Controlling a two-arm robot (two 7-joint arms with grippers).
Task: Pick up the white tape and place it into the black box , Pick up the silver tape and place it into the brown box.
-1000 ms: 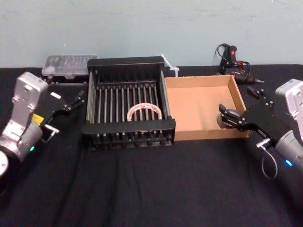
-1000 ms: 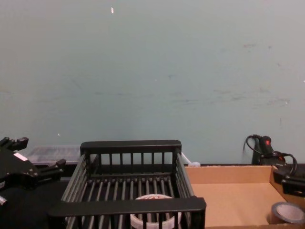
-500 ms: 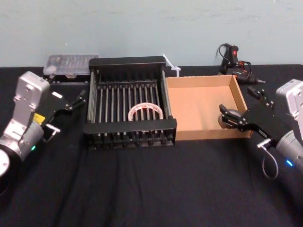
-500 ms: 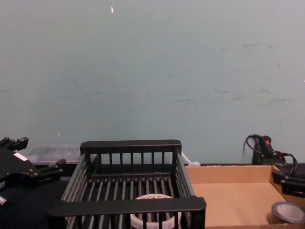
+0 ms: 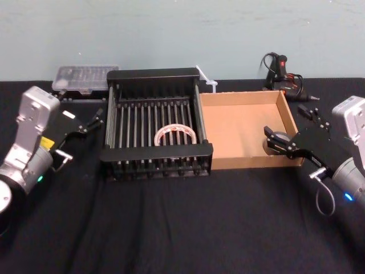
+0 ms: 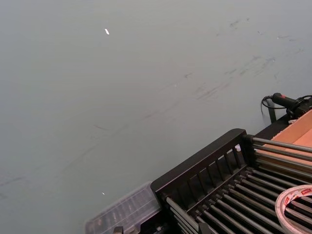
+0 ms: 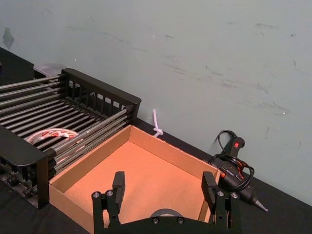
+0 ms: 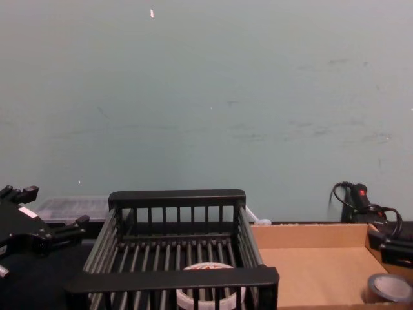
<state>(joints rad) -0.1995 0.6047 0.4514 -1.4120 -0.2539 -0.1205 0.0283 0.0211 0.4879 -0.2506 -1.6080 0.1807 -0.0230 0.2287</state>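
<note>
Though spread wide, the right gripper's [image 7: 164,183] jaws are empty, well above the silver tape [image 7: 165,212] in the brown box [image 5: 239,123], unchanged from a second ago; the left gripper [image 5: 93,120] idles at the black box's [image 5: 154,74] nine o'clock.

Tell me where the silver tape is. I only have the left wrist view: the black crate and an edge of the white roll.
Observer: The silver tape lies inside the brown box, in its near right corner.
Operator: Report the right gripper.
Observer: The right gripper hangs over that corner, open and spread wider than the roll.
Operator: Locate my left gripper.
Observer: The left gripper is beside the black box, off its left wall and outside it.
</note>
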